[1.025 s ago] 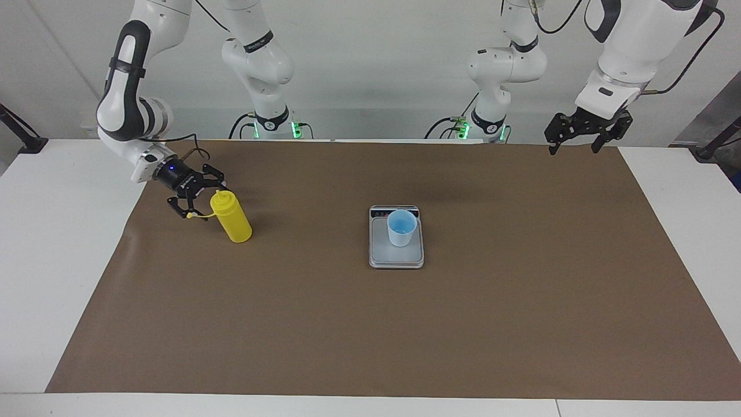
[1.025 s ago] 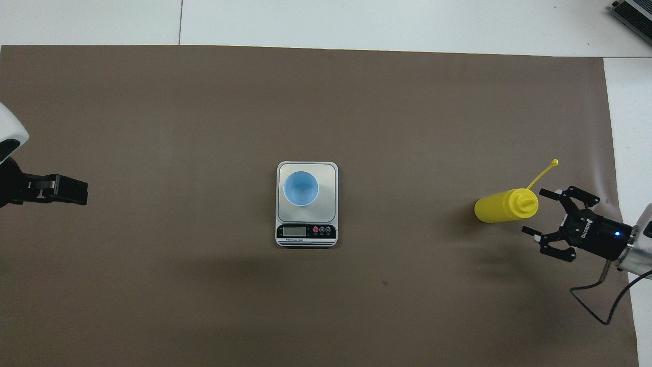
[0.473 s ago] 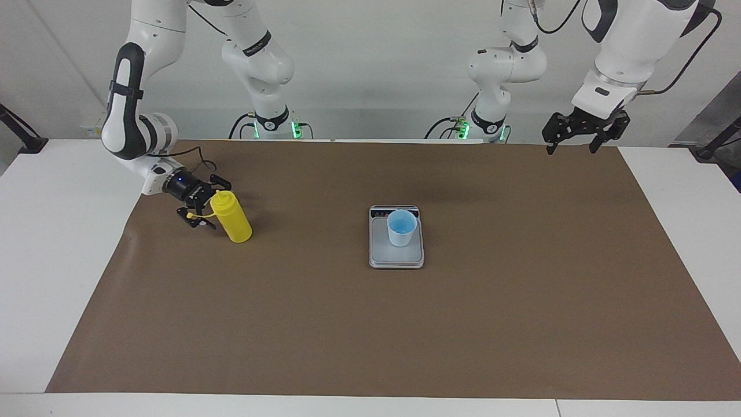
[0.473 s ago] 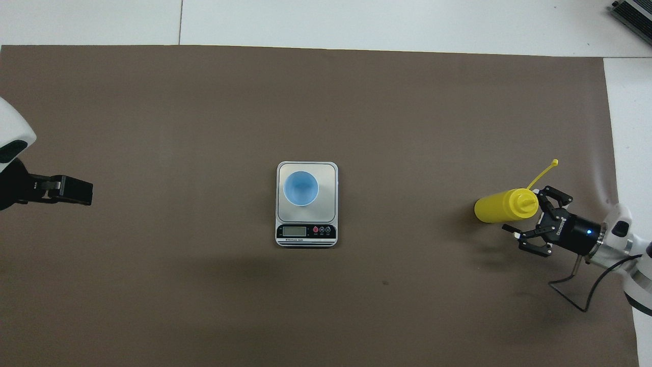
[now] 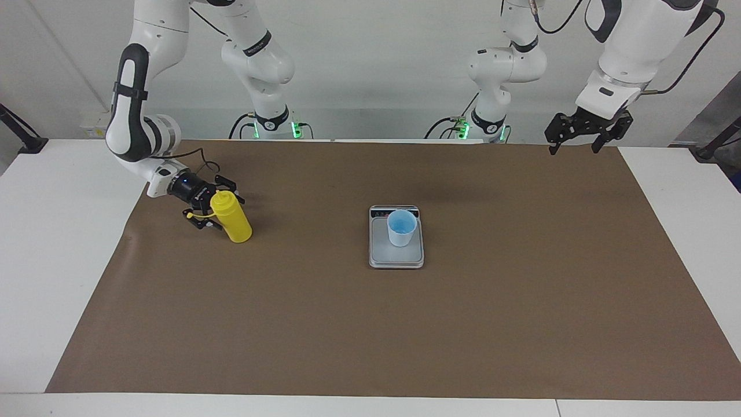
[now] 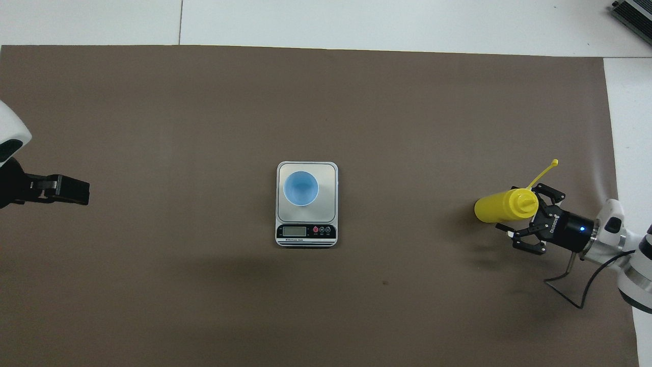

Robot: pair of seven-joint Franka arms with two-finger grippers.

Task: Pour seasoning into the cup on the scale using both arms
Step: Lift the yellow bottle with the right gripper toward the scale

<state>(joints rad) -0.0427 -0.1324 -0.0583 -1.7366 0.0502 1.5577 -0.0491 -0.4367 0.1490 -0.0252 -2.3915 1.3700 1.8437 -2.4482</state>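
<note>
The yellow seasoning bottle stands on the brown mat toward the right arm's end of the table; it also shows in the overhead view, its tethered cap hanging out to one side. My right gripper is low and open, with its fingers on either side of the bottle's upper part. The light blue cup stands upright on the silver-grey scale at mid table, and both show in the overhead view: the cup and the scale. My left gripper waits open, raised over the mat's edge at the left arm's end.
A brown mat covers most of the white table. The right arm's black cable loops over the mat beside the wrist. A grey device corner lies on the table much farther from the robots than the bottle.
My right gripper has moved in toward the bottle, from beside its top to straddling its upper part, still open. The left gripper has hardly moved. The bottle, cup and scale stay put.
</note>
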